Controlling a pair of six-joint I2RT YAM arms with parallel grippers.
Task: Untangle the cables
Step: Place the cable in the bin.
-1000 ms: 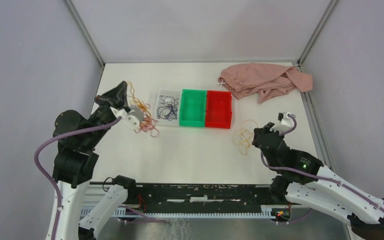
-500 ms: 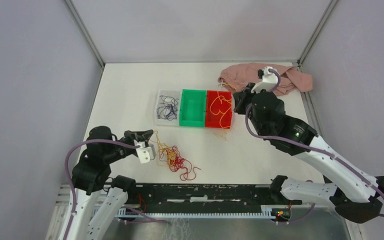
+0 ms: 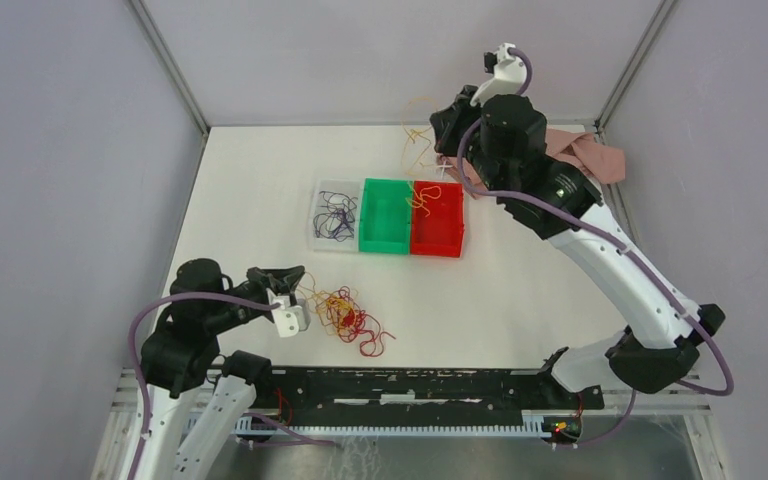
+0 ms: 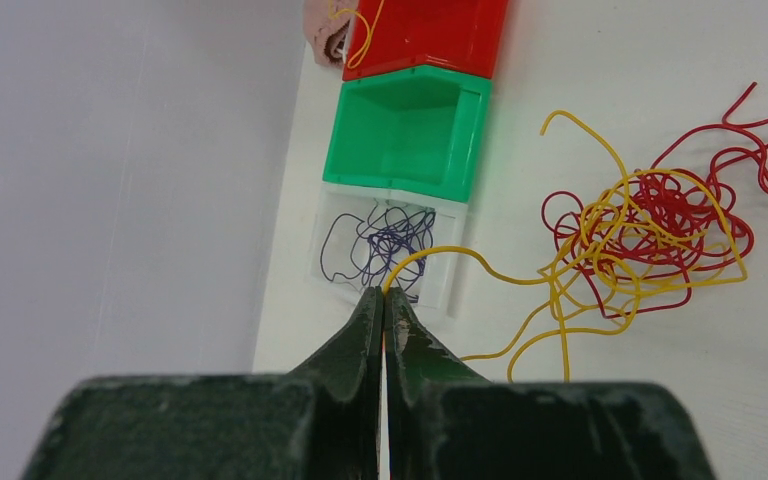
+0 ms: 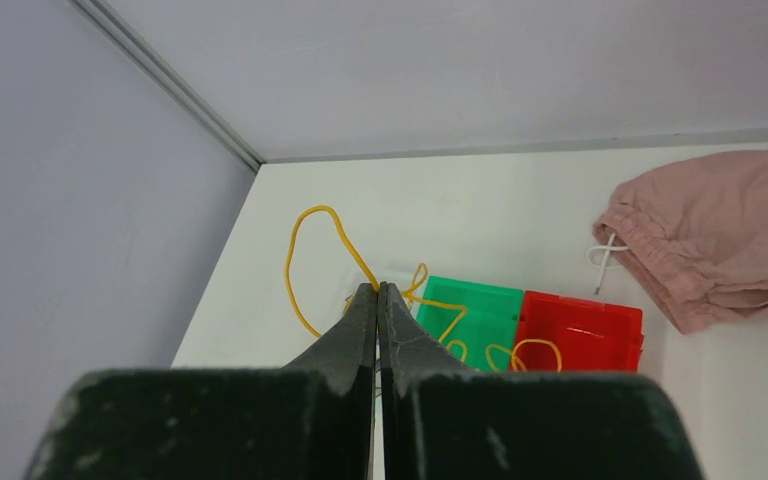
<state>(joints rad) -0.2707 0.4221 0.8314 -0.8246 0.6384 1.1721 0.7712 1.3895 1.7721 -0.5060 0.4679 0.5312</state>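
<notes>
Above table (image 3: pixel 520 290), raised right pincer (image 5: pixel 378 292) pinches cables (image 5: pixel 312 208).

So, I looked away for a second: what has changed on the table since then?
The right jaws, shut on yellow cables, lifted them from the right side to high over the red bin. The left jaws dragged the red-yellow tangle to the near edge. The bins and pink cloth stayed.

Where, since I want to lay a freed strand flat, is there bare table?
Bare table: far-left, between the clear bin and the left wall; near-right, between the red bin and the right edge. Crowded: near-left, with the tangle at the left gripper; the far-right corner, with the pink cloth; above the red bin, a yellow strand hanging from the right gripper.
</notes>
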